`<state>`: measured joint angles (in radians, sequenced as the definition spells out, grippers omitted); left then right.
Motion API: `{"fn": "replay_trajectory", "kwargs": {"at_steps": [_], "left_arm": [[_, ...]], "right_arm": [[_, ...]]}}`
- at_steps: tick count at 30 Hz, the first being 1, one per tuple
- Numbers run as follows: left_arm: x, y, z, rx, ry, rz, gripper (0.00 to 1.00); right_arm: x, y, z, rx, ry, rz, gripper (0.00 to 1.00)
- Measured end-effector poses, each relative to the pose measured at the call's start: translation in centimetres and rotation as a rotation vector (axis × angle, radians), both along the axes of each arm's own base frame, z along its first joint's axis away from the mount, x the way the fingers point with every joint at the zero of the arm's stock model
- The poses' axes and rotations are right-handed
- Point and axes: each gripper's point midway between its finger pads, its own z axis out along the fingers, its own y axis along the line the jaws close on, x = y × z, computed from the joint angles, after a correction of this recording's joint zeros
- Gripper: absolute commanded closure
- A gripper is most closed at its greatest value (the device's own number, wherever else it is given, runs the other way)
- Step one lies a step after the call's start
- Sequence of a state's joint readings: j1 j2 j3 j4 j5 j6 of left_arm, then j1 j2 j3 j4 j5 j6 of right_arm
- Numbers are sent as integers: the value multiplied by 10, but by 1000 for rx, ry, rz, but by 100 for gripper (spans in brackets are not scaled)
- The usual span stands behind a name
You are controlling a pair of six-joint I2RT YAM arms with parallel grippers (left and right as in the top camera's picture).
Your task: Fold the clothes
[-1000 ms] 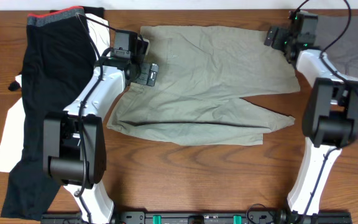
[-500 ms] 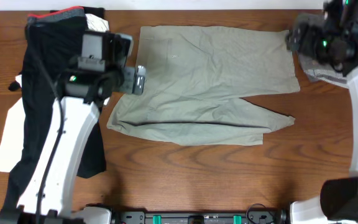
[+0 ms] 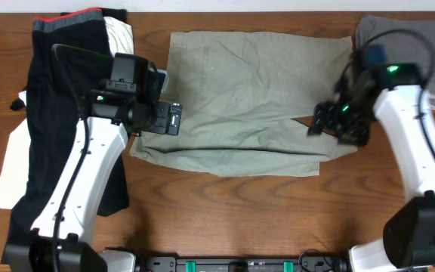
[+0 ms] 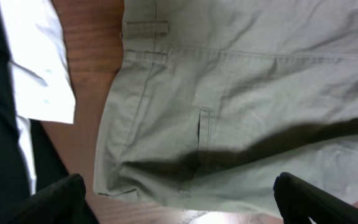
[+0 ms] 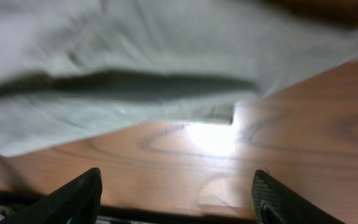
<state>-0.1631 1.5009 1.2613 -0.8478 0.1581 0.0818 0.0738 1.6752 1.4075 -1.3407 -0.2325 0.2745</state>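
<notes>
Left gripper (image 4: 178, 190) and right gripper (image 5: 176, 183), jaws wide apart, empty, over khaki shorts (image 3: 255, 83)

Light: bright and even, coming from above.
Glare: white hotspot on the wooden table (image 5: 213, 140) in the right wrist view.
Shadows: broad dark bands across the shorts (image 4: 260, 81) in both wrist views.
Blur: right wrist view smeared; overhead and left wrist views sharp, except the blurred right gripper in the overhead view.

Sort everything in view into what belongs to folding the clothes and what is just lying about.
Belongs to the job: shorts; left tool and right tool, both open.
Just lying about: black garment and white cloth on the left side; grey cloth in the far right corner.
</notes>
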Motion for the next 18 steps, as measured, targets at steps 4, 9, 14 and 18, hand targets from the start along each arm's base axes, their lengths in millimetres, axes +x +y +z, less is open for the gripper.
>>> {"fn": "replay_trajectory", "kwargs": {"at_steps": [4, 9, 14, 18], "left_arm": [[5, -1, -11, 1, 16, 3, 2], [11, -2, -25, 5, 41, 4, 2], [15, -2, -40, 10, 68, 4, 2], [17, -3, -47, 13, 82, 4, 2]], "right_arm": [[-30, 11, -35, -12, 105, 9, 32], [-58, 13, -68, -40, 194, -38, 43], [-58, 11, -85, -53, 181, -91, 59], [-47, 7, -99, -78, 122, -117, 71]]}}
